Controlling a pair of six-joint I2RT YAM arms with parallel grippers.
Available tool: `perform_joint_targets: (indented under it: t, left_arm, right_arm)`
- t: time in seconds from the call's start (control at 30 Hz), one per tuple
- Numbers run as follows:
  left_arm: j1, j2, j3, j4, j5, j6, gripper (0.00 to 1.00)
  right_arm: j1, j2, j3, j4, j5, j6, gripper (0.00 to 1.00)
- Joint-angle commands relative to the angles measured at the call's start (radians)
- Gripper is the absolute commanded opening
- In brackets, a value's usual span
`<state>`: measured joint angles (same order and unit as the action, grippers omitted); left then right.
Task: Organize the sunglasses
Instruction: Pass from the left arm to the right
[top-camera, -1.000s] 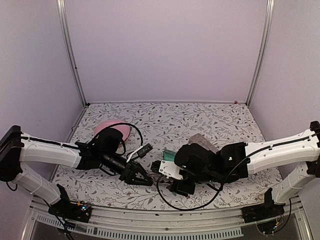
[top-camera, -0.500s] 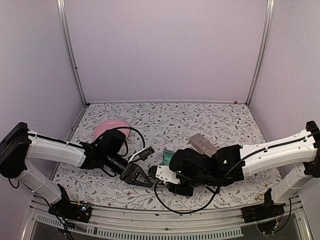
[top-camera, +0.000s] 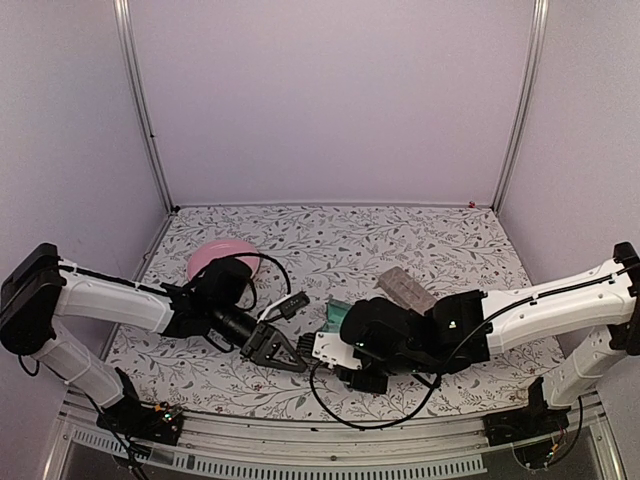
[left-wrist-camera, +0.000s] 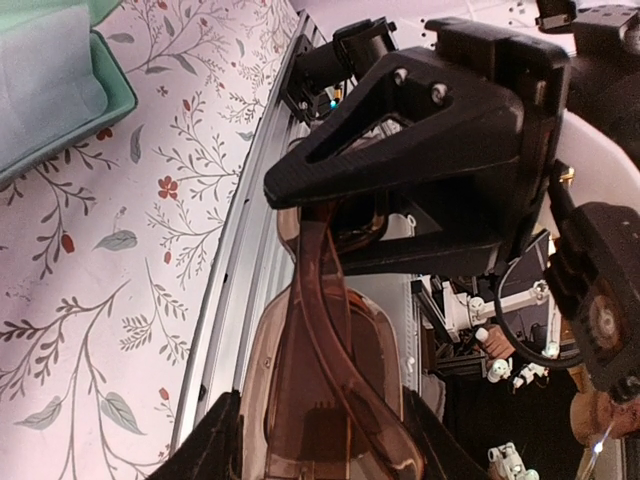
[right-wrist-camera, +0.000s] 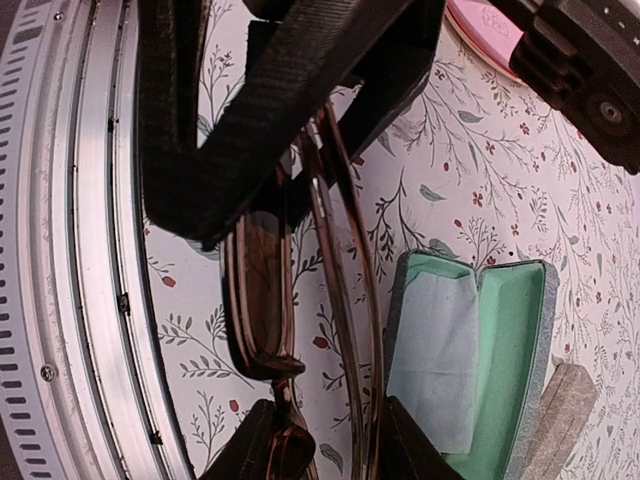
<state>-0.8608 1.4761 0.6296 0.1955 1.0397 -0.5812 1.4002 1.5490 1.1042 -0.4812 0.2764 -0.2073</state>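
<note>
The left pincer (left-wrist-camera: 318, 415) grips the brown sunglasses (left-wrist-camera: 305, 300) across the lenses, over the near edge of the surface (left-wrist-camera: 120, 260). The right pincer (right-wrist-camera: 330, 430) straddles the folded arms; whether it clamps, I cannot tell. They look light, thin and easily bent, so the frame is probably the safest hold.

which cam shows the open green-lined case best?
Right wrist: the open case lies nearly whole, green lining and cloth visible. Left wrist catches only one corner; top external shows just a teal sliver.
</note>
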Motion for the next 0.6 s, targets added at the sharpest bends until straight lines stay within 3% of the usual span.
perform_joint_targets:
  t: [0.0, 0.33, 0.57]
  left_arm:
    - [0.015, -0.002, -0.005, 0.072, 0.017, -0.028, 0.41]
    - [0.040, -0.018, -0.045, 0.156, 0.007, -0.072, 0.76]
    - [0.073, -0.039, -0.069, 0.166, 0.001, -0.074, 0.85]
  right_arm:
    - [0.000, -0.057, -0.031, 0.052, -0.027, 0.017, 0.34]
    - [-0.016, -0.095, -0.096, 0.086, -0.095, 0.066, 0.33]
    - [-0.073, -0.125, -0.159, 0.130, -0.151, 0.094, 0.32]
